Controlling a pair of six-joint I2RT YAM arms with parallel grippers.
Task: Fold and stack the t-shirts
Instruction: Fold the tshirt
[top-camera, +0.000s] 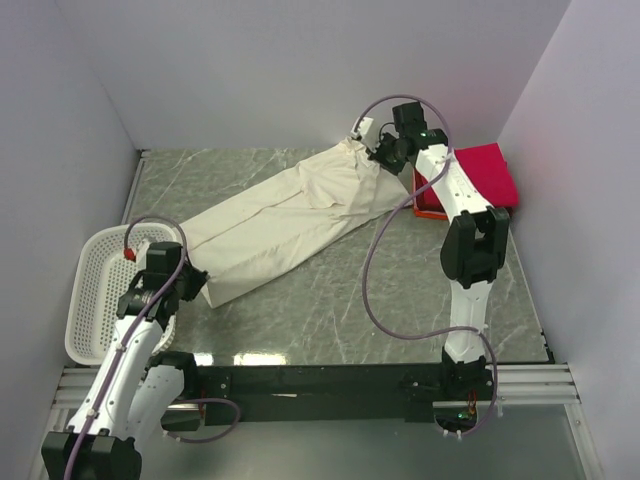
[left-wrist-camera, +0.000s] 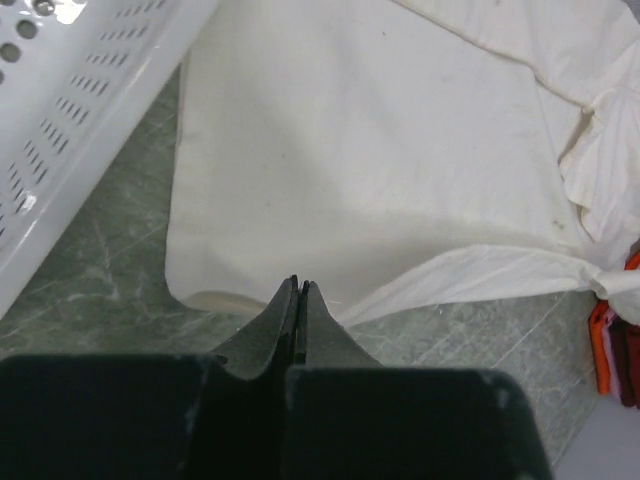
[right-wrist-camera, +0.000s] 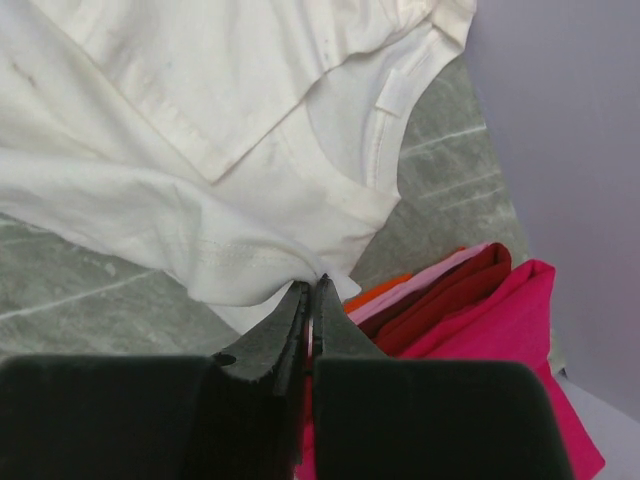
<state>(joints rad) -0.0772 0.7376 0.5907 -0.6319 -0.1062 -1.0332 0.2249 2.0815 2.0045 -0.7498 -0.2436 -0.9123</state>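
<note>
On cream t-shirt (top-camera: 290, 215), grippers (left-wrist-camera: 298, 286) (right-wrist-camera: 312, 284) (both) pinched shut

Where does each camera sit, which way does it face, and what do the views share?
Top external: above and behind the bases, looking down on the table; both arms show.
Left wrist: on the left arm, facing the hem of the cream t-shirt and the basket; shut left tool shows.
Right wrist: on the right arm, facing that shirt's collar and folded pink t-shirt; shut right tool shows.
All share the cream t-shirt.

Marble table (top-camera: 330, 310), cream t-shirt (top-camera: 290, 215), folded shirts (top-camera: 482, 172), basket (top-camera: 92, 295)
</note>
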